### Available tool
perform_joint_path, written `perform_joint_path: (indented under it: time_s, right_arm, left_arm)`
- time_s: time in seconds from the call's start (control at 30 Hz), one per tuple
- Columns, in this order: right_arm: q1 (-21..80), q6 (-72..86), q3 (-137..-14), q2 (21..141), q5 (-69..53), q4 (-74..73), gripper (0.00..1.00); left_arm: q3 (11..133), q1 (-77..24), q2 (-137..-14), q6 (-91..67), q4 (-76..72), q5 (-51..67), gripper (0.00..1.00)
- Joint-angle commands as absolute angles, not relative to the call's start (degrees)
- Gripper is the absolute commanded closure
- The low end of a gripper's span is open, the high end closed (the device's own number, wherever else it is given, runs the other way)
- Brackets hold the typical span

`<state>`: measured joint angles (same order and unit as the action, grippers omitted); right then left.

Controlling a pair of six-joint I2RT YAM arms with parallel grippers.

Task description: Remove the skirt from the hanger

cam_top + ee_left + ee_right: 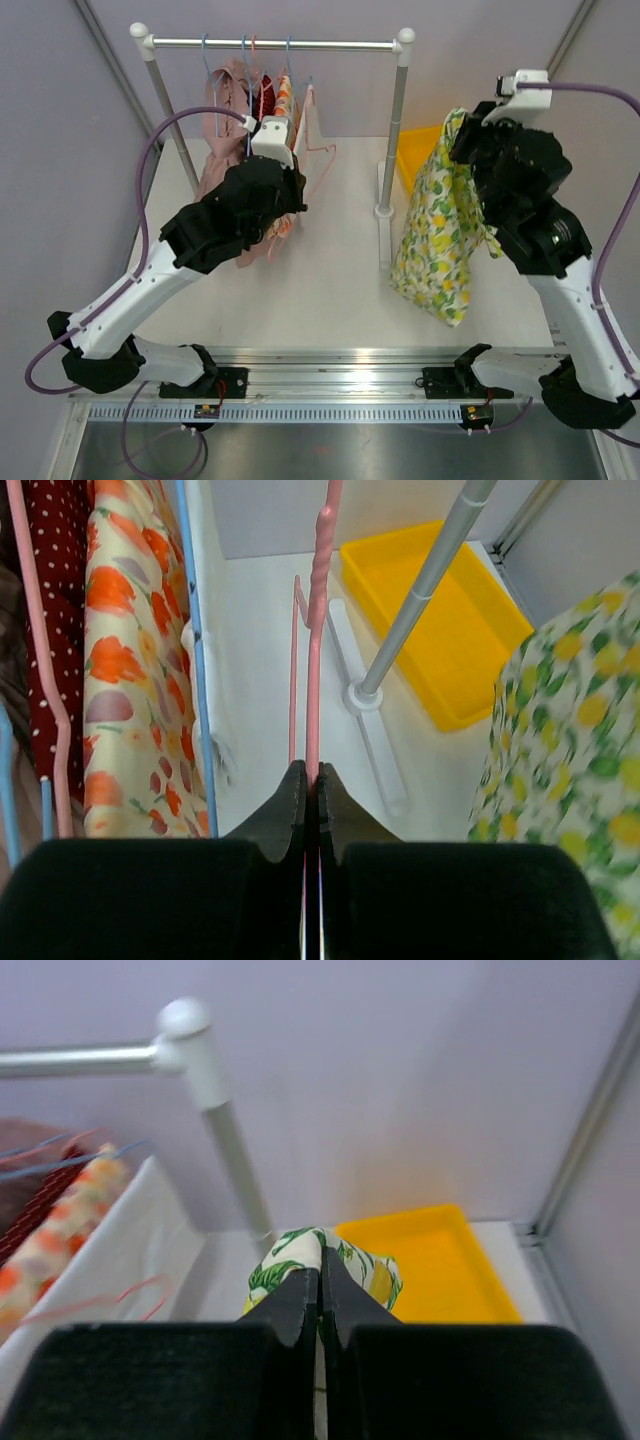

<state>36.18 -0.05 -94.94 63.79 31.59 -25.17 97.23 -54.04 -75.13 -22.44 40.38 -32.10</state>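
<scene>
The skirt (435, 230), white with yellow lemons and green leaves, hangs free to the right of the rack's right post. My right gripper (320, 1260) is shut on a fold of its top edge (300, 1250). A bare pink hanger (316, 630) stands between the fingers of my left gripper (311, 770), which is shut on its thin bar. In the top view this pink hanger (325, 160) shows beside the clothes on the rack, clear of the skirt. The skirt's edge (570, 780) also shows at the right of the left wrist view.
A metal clothes rack (275, 44) holds several garments on blue and pink hangers (250, 90), among them an orange floral piece (125, 670). Its right post (395, 130) stands between the two arms. A yellow bin (450, 630) sits behind the post at the back right.
</scene>
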Motion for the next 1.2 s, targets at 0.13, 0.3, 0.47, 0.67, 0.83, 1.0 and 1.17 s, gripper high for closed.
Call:
perform_joint_path:
  time_s: [0.13,0.3,0.47,0.67,0.83,1.0,1.17]
  right_arm:
    - [17.07,-4.13,-112.48,81.70,23.47,-23.29,1.00]
    - [10.38,-1.24,-122.15,93.32,23.56,-20.84,1.00]
    - [4.40,4.91,-121.74,101.51,21.45,-16.35,1.00]
    - [4.39,15.71,-100.44,99.06,10.49,-20.39,0.01]
    - [6.23,26.19,-74.05,86.85,0.27,-11.53,0.00]
    - [9.14,27.24,-55.56,76.93,-4.04,-8.79,0.01]
    - [9.58,26.28,-47.65,71.20,-6.41,-8.70,0.01]
  left_arm:
    - [91.33,-54.14,-68.82,-24.96,35.51,-31.38,1.00]
    - [89.65,-54.14,-68.73,-25.14,35.33,-30.94,1.00]
    - [90.26,-54.14,-70.22,-24.79,35.51,-30.58,1.00]
    - [97.36,-54.05,-76.96,-20.40,33.05,-31.90,1.00]
    - [113.47,-53.96,-87.52,-16.18,35.33,-32.78,1.00]
    - [123.04,-53.96,-93.24,-14.86,34.02,-32.61,1.00]
    - [127.52,-53.96,-97.28,-14.85,31.38,-31.82,1.00]
